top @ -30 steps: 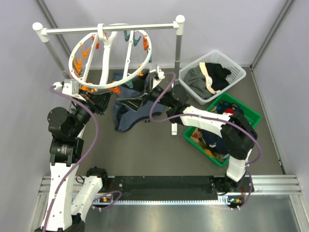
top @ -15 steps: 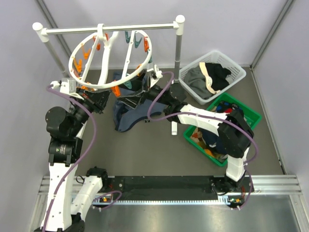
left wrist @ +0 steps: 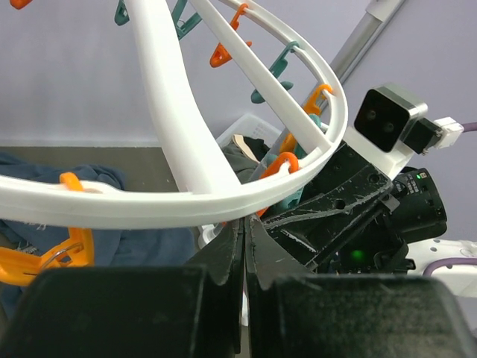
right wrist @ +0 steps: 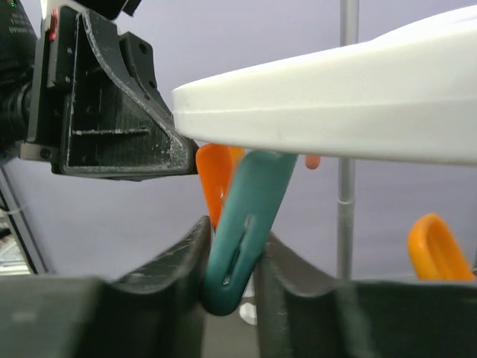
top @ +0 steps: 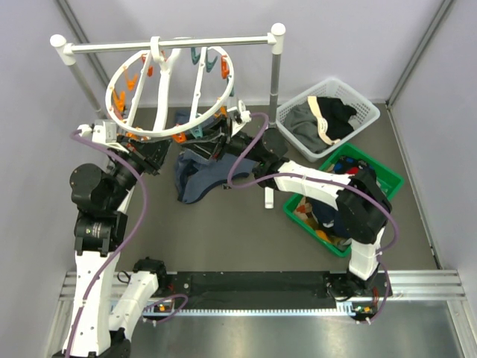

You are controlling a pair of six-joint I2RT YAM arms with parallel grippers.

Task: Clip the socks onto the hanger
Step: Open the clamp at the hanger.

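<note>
The hanger (top: 171, 89), a round white ring with orange and teal clips, hangs tilted from the rack bar. My right gripper (top: 214, 134) is under the ring's near right rim. In the right wrist view it (right wrist: 235, 233) is shut on a teal clip (right wrist: 246, 216) that hangs from the ring (right wrist: 335, 104). My left gripper (top: 158, 151) is below the ring's near left rim. It (left wrist: 246, 227) is shut, its tips just under the ring (left wrist: 186, 201), with nothing visible between them. Dark socks (top: 328, 212) lie in the green crate (top: 389, 179).
A white rack (top: 171, 45) with two posts carries the hanger. A blue-grey garment (top: 195, 179) lies on the table under the ring. A white basket (top: 365, 101) of larger clothes stands at the back right. A small white item (top: 268, 198) lies near the crate.
My right gripper has closed on the teal clip after moving slightly left under the ring. My left gripper stayed shut and shifted a little.
</note>
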